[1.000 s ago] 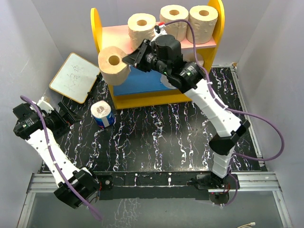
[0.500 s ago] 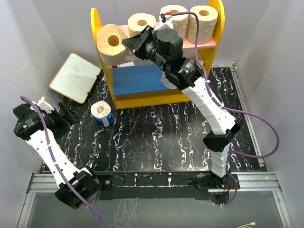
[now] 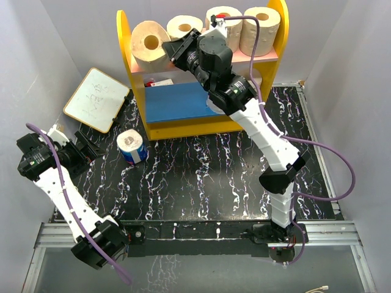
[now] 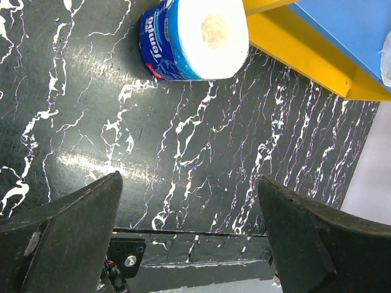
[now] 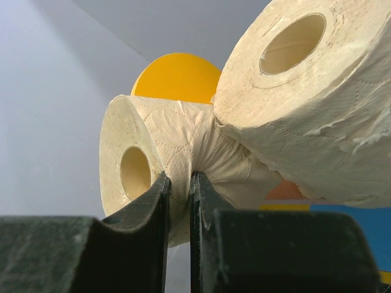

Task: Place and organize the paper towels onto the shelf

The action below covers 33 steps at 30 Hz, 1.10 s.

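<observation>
Tan paper towel roll [image 5: 183, 137], embossed and hollow-cored, at the left end of the shelf [image 3: 124, 36], pink top tier; my right gripper [image 5: 179, 183] pinches its wrap, left gripper [image 4: 189, 180] spread wide over the black white-veined table [image 3: 201, 165], grey walls around

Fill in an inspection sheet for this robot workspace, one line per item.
Surface: black table with white veining.
Job's things: shelf; three tan rolls stand on its pink board; fourth tan roll at that board's left end, held; blue-wrapped roll on the table.
Clutter: whiteboard lying left of the shelf.
Grippers: right gripper shut, pinching the fourth tan roll's side; left gripper open, empty, above the table.
Cables: a purple cable along each arm.
Surroundings: grey walls; metal rail at the near edge.
</observation>
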Motion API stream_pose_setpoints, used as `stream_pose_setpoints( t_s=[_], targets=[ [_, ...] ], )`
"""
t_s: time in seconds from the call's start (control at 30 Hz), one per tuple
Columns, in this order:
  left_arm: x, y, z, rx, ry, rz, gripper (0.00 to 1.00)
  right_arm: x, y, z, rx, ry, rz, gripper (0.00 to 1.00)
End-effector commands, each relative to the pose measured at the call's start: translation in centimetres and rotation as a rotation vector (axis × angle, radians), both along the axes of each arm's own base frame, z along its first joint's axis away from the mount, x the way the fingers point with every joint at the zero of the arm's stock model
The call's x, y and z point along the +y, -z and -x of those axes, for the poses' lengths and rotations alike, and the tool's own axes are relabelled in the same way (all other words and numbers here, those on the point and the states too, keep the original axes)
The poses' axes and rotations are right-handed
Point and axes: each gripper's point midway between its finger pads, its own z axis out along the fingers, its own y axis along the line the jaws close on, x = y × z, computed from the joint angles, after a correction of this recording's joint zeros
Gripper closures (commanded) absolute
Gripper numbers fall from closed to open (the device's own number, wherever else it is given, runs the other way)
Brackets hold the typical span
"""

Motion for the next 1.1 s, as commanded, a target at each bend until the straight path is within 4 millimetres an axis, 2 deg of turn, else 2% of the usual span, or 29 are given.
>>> stream_pose_setpoints(
  t_s=[0.0, 0.1, 0.23, 0.27, 0.33, 0.43, 0.57, 0.7, 0.77, 0.8, 0.83, 0.9, 0.93, 1.0, 1.07],
  targets=[
    [-0.5, -0.2, 0.2, -0.01, 0.002, 0.019, 0.09, -1.2, -5.1, -0.4, -0.139, 0.055, -0.124, 1.0],
    [-0.5, -0.2, 0.2, -0.01, 0.003, 0.019, 0.09, -0.9, -4.4, -1.2, -0.137, 0.077, -0.117, 0.98],
    [-0.5, -0.2, 0.2, -0.012, 0.003, 0.017, 0.09, -0.7, -3.8, -2.1, -0.133, 0.103, -0.121, 0.89],
    [-0.5, -0.2, 0.2, -0.012, 0.004, 0.018, 0.09, -0.7, -3.7, -2.2, -0.136, 0.107, -0.12, 0.81],
    [-0.4, -0.1, 0.1, -0.009, 0.004, 0.02, 0.09, -0.6, -3.8, -2.3, -0.146, 0.109, -0.116, 0.56],
    [-0.4, -0.1, 0.1, -0.01, 0.005, 0.022, 0.09, -0.9, -4.5, -2.1, -0.171, 0.113, -0.113, 0.41],
    [-0.4, 0.1, 0.0, -0.003, 0.007, 0.031, 0.09, -1.7, -5.7, -2.0, -0.219, 0.146, -0.112, 0.32],
    [-0.4, 0.1, -0.1, -0.002, 0.01, 0.036, 0.09, -2.9, -7.3, -1.5, -0.272, 0.182, -0.083, 0.28],
    [-0.4, 0.1, 0.0, -0.003, 0.011, 0.035, 0.09, -2.9, -8.3, -0.4, -0.301, 0.144, -0.067, 0.21],
    [-0.4, 0.2, 0.0, -0.003, 0.009, 0.036, 0.09, -2.7, -8.7, 0.3, -0.32, 0.106, -0.046, 0.14],
    [-0.4, 0.3, -0.1, -0.002, 0.009, 0.036, 0.09, -1.8, -9.0, 1.4, -0.363, 0.031, -0.002, 0.04],
    [-0.3, 0.3, -0.1, 0.002, 0.008, 0.037, 0.09, 0.8, -9.0, 4.8, -0.529, -0.188, 0.171, 0.02],
    [-0.3, 0.3, -0.1, 0.002, 0.01, 0.039, 0.09, 2.3, -8.4, 7.2, -0.649, -0.334, 0.279, 0.01],
    [-0.3, 0.3, -0.2, 0.006, 0.01, 0.042, 0.09, 4.2, -5.1, 11.3, -0.848, -0.599, 0.484, 0.01],
    [-0.2, 0.1, -0.2, 0.003, 0.007, 0.039, 0.1, 4.4, -1.2, 13.7, -0.925, -0.777, 0.619, 0.01]
  ],
)
